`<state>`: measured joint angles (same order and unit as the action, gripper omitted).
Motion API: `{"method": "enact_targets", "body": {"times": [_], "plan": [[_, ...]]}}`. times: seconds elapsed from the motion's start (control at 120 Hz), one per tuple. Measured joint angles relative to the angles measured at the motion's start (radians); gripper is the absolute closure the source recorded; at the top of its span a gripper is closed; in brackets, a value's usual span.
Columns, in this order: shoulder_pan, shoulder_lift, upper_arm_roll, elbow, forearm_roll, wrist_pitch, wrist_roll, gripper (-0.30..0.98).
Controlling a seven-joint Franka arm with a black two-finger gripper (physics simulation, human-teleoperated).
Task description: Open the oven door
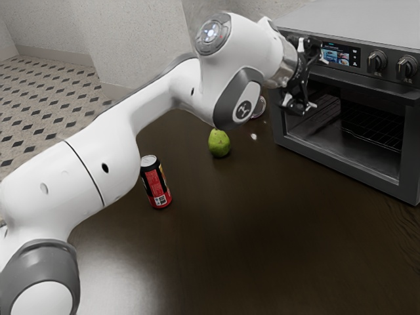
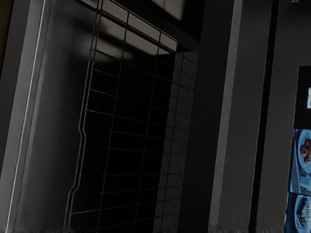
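Note:
Beside the oven's front, at its end near the arm, my gripper (image 1: pixel 317 83) stands open, its two fingertips wide apart with nothing between them. The oven (image 1: pixel 367 33) has a dark front, and its door (image 1: pixel 341 170) looks upright against the body, with a wire rack visible behind the window. A dark bar (image 1: pixel 367 87) runs across the door's top, below the knobs. In the wrist view the rack (image 2: pixel 116 111) lies behind the door's frame (image 2: pixel 22 116), beside a long dark bar (image 2: pixel 226 116). Whether the fingertips touch the oven, I cannot tell.
A green pear (image 1: pixel 219 143) and a red and black can (image 1: pixel 156 184) stand on the dark table (image 1: pixel 230 243), below the arm. A small round object (image 1: pixel 258 107) sits partly behind my hand. The control display (image 1: pixel 338 56) and knobs (image 1: pixel 377 62) are above the door.

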<state>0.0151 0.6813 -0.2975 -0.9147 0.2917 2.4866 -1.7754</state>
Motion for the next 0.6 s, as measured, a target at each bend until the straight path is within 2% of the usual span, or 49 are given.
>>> {"method": "enact_targets", "body": {"times": [0.25, 0.433, 0.5, 0.6], "plan": [[-0.003, 0.002, 0.009, -0.039, -0.006, 0.040, 0.008, 0.00], [0.006, -0.003, 0.049, -0.122, -0.059, 0.054, 0.011, 0.00], [-0.015, -0.086, 0.114, -0.250, -0.056, 0.065, 0.012, 0.00], [-0.052, -0.279, 0.208, -0.498, -0.080, 0.085, 0.009, 0.00]]}}
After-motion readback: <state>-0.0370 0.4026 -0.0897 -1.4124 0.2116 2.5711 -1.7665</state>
